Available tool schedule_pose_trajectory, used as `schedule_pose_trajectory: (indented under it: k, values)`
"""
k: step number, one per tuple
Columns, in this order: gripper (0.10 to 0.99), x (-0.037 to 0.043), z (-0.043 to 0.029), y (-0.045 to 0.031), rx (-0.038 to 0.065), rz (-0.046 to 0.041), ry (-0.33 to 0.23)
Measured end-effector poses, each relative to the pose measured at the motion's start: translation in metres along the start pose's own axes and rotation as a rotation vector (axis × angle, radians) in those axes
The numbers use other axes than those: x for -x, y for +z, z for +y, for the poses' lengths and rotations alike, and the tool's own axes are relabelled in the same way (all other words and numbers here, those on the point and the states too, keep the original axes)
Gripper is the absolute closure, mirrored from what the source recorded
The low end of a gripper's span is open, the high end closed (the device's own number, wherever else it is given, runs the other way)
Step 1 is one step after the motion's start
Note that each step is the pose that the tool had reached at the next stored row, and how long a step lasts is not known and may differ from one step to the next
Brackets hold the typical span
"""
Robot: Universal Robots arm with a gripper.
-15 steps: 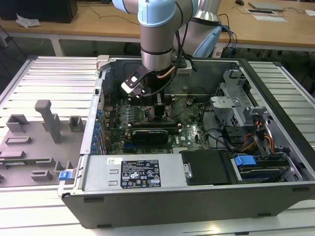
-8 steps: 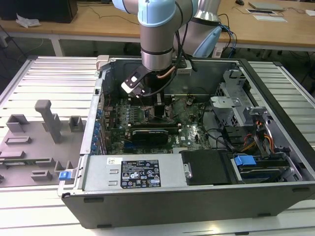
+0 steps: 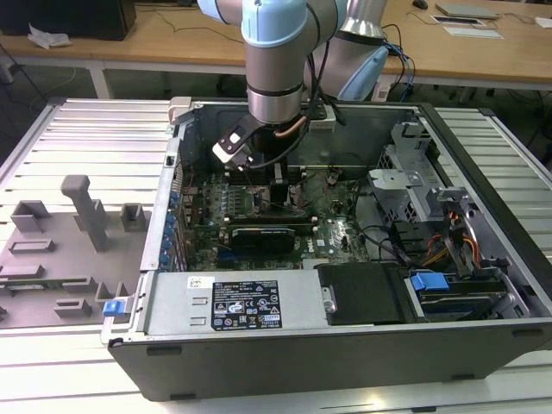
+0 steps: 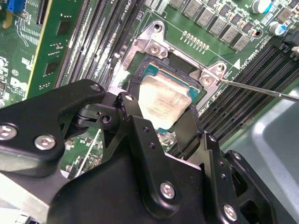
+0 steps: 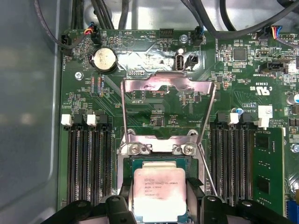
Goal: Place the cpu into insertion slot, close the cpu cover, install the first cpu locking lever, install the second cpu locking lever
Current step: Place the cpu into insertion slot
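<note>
Open computer case (image 3: pixel 345 332) on the tabletop (image 3: pixel 78 129); the arm (image 3: pixel 276 60) reaches in, and its wrist hides the socket area in the exterior view. The cpu cover (image 5: pixel 163 85) stands raised. The pincer (image 4: pixel 161 119) grips the cpu (image 5: pixel 160 191) by opposite edges, silver face up, square with the insertion slot (image 4: pixel 140 74). Its near edge is cut off, and whether it is seated cannot be told.

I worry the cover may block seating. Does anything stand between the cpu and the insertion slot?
Nothing visible does. The cpu lies at the end effector, directly over the insertion slot, and the cpu cover is swung open, away from the slot. A thin lever runs beside the slot, not across it.
</note>
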State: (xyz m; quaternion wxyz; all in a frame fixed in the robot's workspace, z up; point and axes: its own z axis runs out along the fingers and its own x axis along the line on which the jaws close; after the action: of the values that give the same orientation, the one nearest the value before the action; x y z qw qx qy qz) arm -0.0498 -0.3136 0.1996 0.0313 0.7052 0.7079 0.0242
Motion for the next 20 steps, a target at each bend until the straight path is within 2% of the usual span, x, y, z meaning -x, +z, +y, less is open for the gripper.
schedule_pose_trajectory:
  k: [17,18,19,20]
  values:
    - [0.545,0.0009,-0.0008,0.0001,0.0,0.0003,0.001]
    - [0.533,0.0009,-0.0007,0.0002,0.0,0.0002,0.001]
    - [0.471,0.0009,-0.0007,0.0002,0.0,0.0002,0.001]
    - [0.471,0.0009,-0.0007,0.0001,0.0,0.0002,0.001]
